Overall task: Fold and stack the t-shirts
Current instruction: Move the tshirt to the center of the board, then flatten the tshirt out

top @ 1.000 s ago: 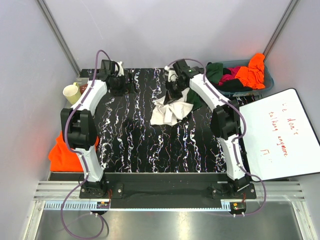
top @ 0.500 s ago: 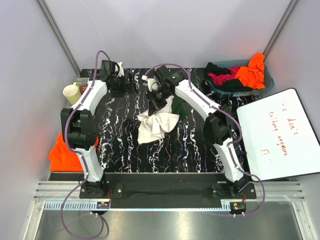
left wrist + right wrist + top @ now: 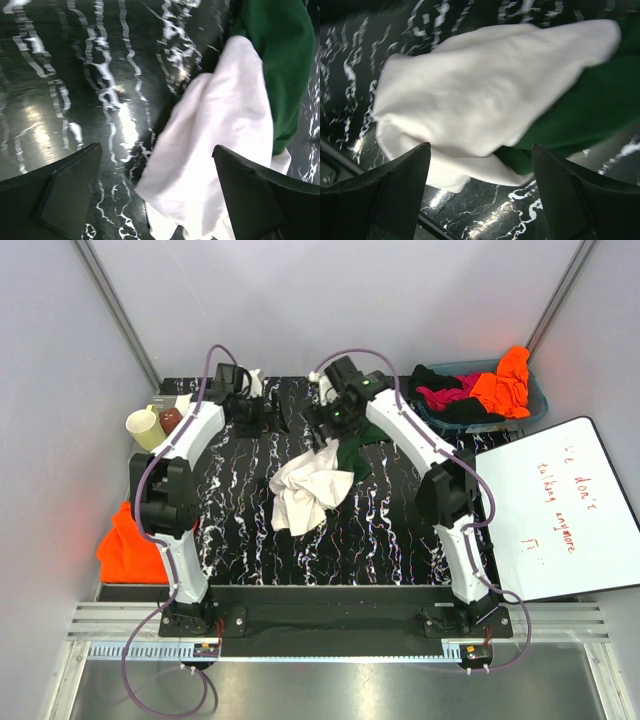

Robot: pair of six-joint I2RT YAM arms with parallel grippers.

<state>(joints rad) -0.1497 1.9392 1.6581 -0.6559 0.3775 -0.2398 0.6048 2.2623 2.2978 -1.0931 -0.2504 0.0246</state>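
A cream t-shirt (image 3: 310, 490) with dark green sleeves (image 3: 355, 455) lies crumpled on the middle of the black marbled table (image 3: 390, 540). My right gripper (image 3: 332, 423) hovers open just behind the heap, holding nothing. The right wrist view has the cream cloth (image 3: 480, 95) and a green sleeve (image 3: 585, 115) below the spread jaws of the right gripper (image 3: 480, 150). My left gripper (image 3: 272, 417) is open at the back left of the table. In its wrist view, the left gripper (image 3: 156, 152) looks onto the shirt's edge (image 3: 220, 130). Its print is hidden.
A blue bin (image 3: 535, 400) at the back right holds orange, magenta and black shirts. Another orange shirt (image 3: 125, 545) lies on the table's front left corner. A cup (image 3: 143, 427) stands at the back left corner. A white board with red writing (image 3: 560, 510) lies at the right.
My right gripper carried the cream shirt leftward, then opened and let it go. The shirt settled on the table. The left arm shifted slightly to the right.
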